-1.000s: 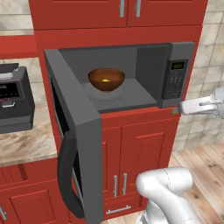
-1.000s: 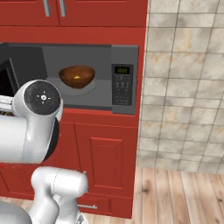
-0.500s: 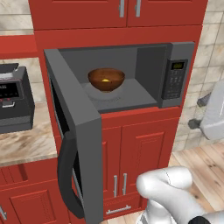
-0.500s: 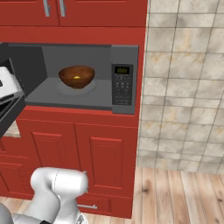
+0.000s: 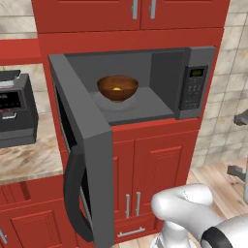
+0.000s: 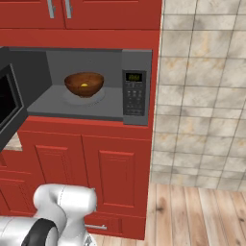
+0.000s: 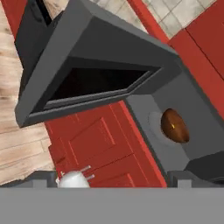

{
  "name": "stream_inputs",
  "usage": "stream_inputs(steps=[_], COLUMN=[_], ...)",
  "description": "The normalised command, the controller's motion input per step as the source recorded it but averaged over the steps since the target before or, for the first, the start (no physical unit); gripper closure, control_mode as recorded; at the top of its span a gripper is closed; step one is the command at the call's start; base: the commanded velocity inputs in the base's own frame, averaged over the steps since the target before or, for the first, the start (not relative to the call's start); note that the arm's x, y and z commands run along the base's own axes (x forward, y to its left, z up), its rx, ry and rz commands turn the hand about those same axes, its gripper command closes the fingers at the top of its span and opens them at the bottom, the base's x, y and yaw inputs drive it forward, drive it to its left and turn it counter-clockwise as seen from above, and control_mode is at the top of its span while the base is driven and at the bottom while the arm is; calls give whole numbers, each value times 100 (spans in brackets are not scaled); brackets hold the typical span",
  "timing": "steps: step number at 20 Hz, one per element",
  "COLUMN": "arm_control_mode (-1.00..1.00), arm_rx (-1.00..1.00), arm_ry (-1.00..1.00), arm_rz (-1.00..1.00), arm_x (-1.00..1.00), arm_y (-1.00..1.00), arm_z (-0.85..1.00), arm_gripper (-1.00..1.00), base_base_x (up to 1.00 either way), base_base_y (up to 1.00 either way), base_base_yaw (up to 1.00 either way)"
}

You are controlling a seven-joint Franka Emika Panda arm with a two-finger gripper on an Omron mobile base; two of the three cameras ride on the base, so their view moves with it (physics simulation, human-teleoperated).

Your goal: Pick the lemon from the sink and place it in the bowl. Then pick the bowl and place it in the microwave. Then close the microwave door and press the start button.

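The microwave (image 5: 160,63) stands open, and the brown bowl (image 5: 117,88) rests on its floor with the yellow lemon (image 5: 116,89) inside. The bowl (image 6: 84,84) and lemon (image 6: 84,86) also appear in the right base view, left of the dark keypad panel (image 6: 134,93). The microwave door (image 5: 82,145) swings far out to the left, its black bar handle (image 5: 72,193) facing away from me. My gripper (image 7: 113,181) is open and holds nothing, well back from the microwave, looking at the door (image 7: 87,65) and bowl (image 7: 175,126). Grey fingers (image 5: 240,118) poke in at the right edge. The sink is out of view.
A black countertop appliance (image 5: 14,111) sits on the counter (image 5: 29,160) left of the door. Red cabinet doors (image 5: 145,169) lie below the microwave. A tiled wall (image 6: 202,96) and wooden floor (image 6: 192,211) are to the right.
The arm has swung away from the left of the right base view, and the hand has drifted to the right edge of the left base view. Bowl, lemon and door have not moved.
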Motion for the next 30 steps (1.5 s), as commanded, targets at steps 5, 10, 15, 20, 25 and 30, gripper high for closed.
stream_inputs(steps=[5, 10, 15, 20, 25, 30], arm_control_mode=[-100, -100, -100, -100, -100, -100], arm_rx=[-40, -34, -37, -42, -39, -35], arm_ry=[-44, -35, -26, -15, -11, 0], arm_rz=[0, 0, 0, 0, 0, -1], arm_x=[-21, -23, -13, 5, 21, 87], arm_y=[75, 66, 88, 100, 100, 99], arm_z=[-1, 0, -26, -72, -88, -100], arm_gripper=[-100, -100, -100, -100, -100, -100], base_base_x=[0, 0, 0, 0, 0, 0], base_base_y=[0, 0, 0, 0, 0, 0], base_base_yaw=[0, 0, 0, 0, 0, 0])
